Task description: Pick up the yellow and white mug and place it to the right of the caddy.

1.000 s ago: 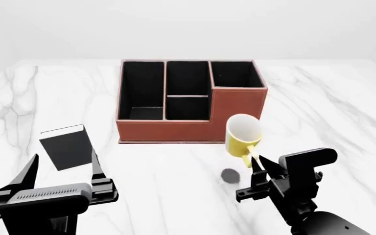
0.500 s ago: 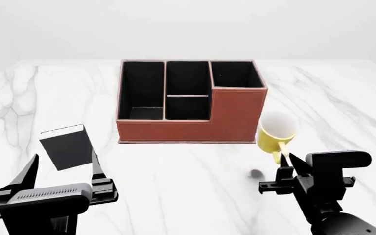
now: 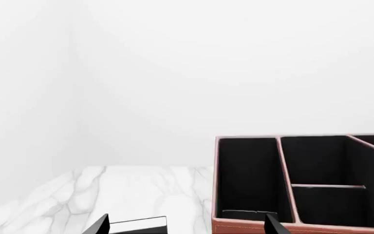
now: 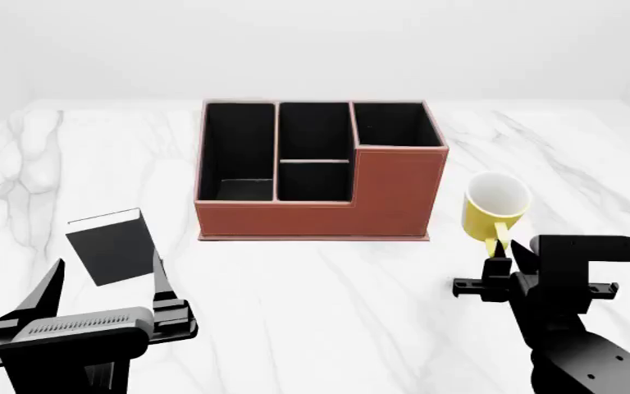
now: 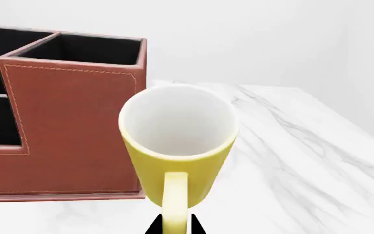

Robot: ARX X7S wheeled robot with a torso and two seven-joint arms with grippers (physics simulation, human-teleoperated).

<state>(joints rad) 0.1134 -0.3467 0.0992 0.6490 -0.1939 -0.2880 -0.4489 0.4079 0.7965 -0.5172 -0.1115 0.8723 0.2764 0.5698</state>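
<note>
The yellow and white mug (image 4: 495, 208) hangs tilted above the table, just right of the caddy (image 4: 315, 171), its white mouth facing up and back. My right gripper (image 4: 504, 253) is shut on the mug's yellow handle (image 5: 174, 200). In the right wrist view the mug (image 5: 177, 141) fills the middle, with the caddy's taller end section (image 5: 70, 117) beside it. My left gripper (image 4: 105, 283) stands open low at the front left, holding nothing. The left wrist view shows the caddy's black compartments (image 3: 304, 185) and that gripper's fingertips (image 3: 99, 226).
A small dark upright block (image 4: 111, 246) stands on the marble table (image 4: 326, 312) left of the caddy, just beyond my left gripper, and its top edge (image 3: 138, 224) shows in the left wrist view. A white wall lies behind the table.
My right gripper has carried the mug rightward from in front of the caddy's right end to past its right side. The mug's shadow on the table is gone from view. The left arm has stayed still.
</note>
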